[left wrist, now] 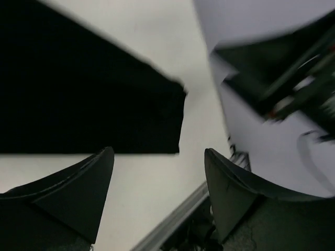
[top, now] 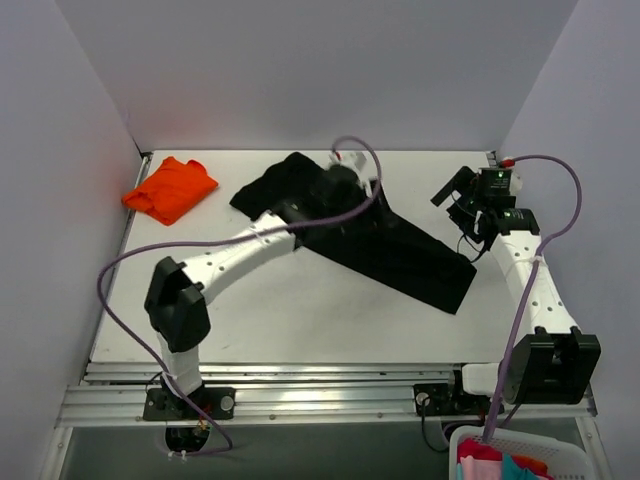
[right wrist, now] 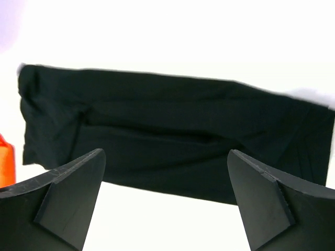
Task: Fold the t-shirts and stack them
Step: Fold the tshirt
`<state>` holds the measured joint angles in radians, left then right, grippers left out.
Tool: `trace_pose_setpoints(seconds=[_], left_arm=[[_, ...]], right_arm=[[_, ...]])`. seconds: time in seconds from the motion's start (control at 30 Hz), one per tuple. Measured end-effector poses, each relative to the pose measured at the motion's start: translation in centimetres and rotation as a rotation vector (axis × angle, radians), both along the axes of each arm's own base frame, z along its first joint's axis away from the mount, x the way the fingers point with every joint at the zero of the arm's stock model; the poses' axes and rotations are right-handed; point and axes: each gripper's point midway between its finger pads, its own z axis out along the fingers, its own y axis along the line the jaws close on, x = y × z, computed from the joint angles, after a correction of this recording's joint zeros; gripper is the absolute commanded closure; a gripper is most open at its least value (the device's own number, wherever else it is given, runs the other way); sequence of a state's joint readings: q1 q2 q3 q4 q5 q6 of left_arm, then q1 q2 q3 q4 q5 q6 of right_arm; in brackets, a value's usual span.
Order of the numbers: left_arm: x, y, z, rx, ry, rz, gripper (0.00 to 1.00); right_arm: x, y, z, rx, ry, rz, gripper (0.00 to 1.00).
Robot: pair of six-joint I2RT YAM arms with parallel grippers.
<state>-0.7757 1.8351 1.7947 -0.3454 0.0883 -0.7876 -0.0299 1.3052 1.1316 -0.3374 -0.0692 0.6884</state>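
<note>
Top view: large plain black cloth t-shirt [top: 400,255] lay as a long band from frame centre to lower right, with the folded bright orange cloth t-shirt [top: 170,188] upper left. My left pincer [top: 352,182] hovered over the band's middle, nearer than my right pincer [top: 458,192].
Left wrist: fingers spread, empty, black cloth upper left.
Right wrist: fingers spread, empty, band crosswise beyond them.

The left arm [top: 245,248] hides part of the black t-shirt [top: 400,255].
</note>
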Motion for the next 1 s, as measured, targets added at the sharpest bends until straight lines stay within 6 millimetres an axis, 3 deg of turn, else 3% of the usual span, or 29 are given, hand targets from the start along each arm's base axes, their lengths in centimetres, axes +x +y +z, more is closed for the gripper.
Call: trace_pose_setpoints(seconds=[0.07, 0.13, 0.2, 0.27, 0.37, 0.5, 0.67, 0.77, 0.93, 1.0], left_arm=[[-5.4, -3.5, -7.5, 0.093, 0.153, -0.053, 0.23], [-9.3, -5.6, -13.4, 0.184, 0.274, -0.076, 0.24], [-11.7, -6.6, -17.6, 0.250, 0.357, -0.073, 0.24], [-12.5, -7.1, -20.1, 0.289, 0.410, -0.050, 0.24], [-11.7, -8.5, -20.5, 0.288, 0.437, -0.005, 0.24], [-10.2, -11.0, -17.9, 0.206, 0.436, 0.032, 0.19], [-10.9, -12.2, -16.7, 0.150, 0.498, 0.085, 0.11], [-12.3, -12.0, -18.5, 0.144, 0.587, 0.146, 0.10], [-15.5, -8.8, -25.5, 0.229, 0.754, 0.291, 0.09], [-15.8, -9.1, -25.5, 0.201, 0.787, 0.314, 0.09]], right_arm=[[0.5, -0.4, 1.8, -0.014, -0.031, -0.015, 0.02], [0.7, -0.9, 3.1, -0.034, -0.050, -0.038, 0.02], [0.8, -1.4, 4.2, -0.052, -0.063, -0.063, 0.02], [0.5, -1.8, 4.9, -0.063, -0.069, -0.078, 0.02], [-0.2, -2.1, 5.5, -0.071, -0.068, -0.095, 0.02], [-1.5, -2.3, 5.9, -0.080, -0.058, -0.110, 0.02], [-2.7, -2.7, 6.4, -0.090, -0.058, -0.125, 0.02], [-3.2, -3.1, 6.5, -0.095, -0.050, -0.140, 0.02], [-4.0, -3.5, 6.4, -0.105, -0.035, -0.157, 0.02], [-4.4, -3.6, 6.5, -0.109, -0.033, -0.163, 0.02]])
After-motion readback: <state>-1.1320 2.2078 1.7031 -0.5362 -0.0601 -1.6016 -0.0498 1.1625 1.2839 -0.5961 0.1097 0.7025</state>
